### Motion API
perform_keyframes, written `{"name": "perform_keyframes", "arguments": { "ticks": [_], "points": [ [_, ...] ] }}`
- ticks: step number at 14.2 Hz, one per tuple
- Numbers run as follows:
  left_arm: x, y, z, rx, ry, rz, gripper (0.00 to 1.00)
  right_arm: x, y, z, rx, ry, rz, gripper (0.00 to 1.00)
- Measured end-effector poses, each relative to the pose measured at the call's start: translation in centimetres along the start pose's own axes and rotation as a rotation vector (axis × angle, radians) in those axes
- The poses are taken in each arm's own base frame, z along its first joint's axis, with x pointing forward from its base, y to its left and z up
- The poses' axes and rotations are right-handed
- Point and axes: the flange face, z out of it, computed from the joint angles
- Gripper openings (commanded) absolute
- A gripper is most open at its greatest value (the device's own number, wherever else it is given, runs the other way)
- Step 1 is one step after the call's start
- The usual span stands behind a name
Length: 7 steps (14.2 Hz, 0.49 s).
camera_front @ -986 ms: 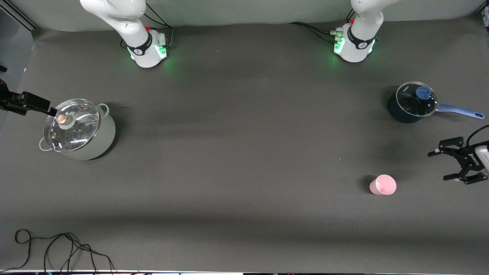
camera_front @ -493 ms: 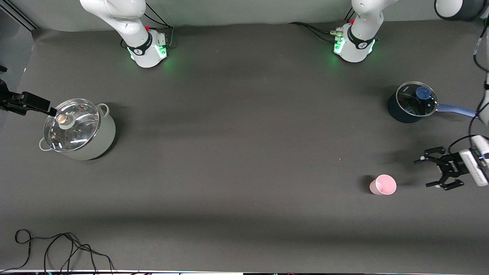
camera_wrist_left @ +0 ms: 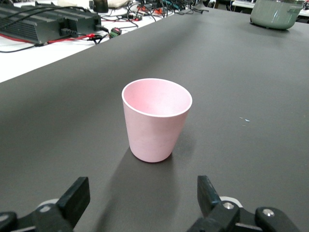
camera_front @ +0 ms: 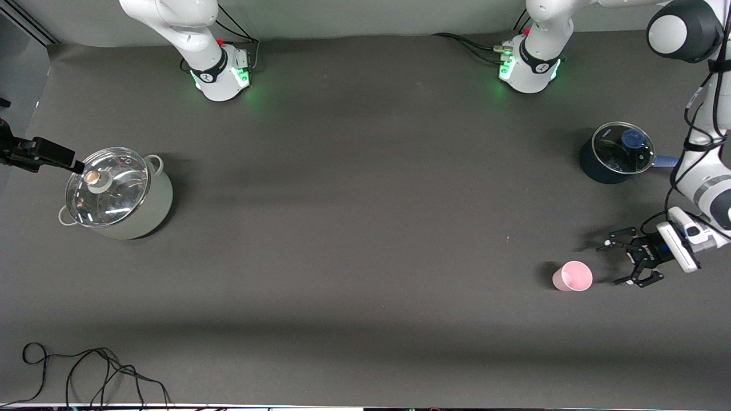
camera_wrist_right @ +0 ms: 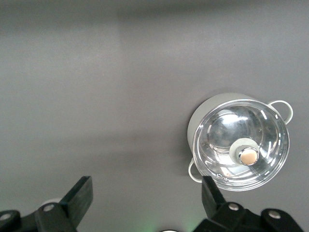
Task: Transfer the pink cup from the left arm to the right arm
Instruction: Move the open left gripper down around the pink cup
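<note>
Front view: left tool [camera_front: 614,264] agape, empty.

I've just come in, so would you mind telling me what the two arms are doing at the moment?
The left gripper is open and low beside the pink cup, which stands upright on the table, untouched; its fingers face the cup, not around it. The right gripper, also open, waits at its end of the table by the lidded grey pot. A dark saucepan with a glass lid sits farther from the front camera than the cup. No handover has begun.
</note>
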Motion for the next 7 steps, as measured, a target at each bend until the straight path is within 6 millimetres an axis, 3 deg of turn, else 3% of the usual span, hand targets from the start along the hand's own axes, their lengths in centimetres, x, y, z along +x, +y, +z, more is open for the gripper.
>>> {"name": "perform_keyframes", "arguments": {
  "ticks": [4, 7],
  "points": [
    [-1.8, 0.6, 2.1, 0.036, 0.071, 0.028, 0.99, 0.0, 0.0, 0.0, 0.000, 0.000, 0.000, 1.00],
    [-1.7, 0.7, 3.6, 0.046, 0.097, 0.021, 0.99, 0.0, 0.0, 0.0, 0.000, 0.000, 0.000, 1.00]
  ]
}}
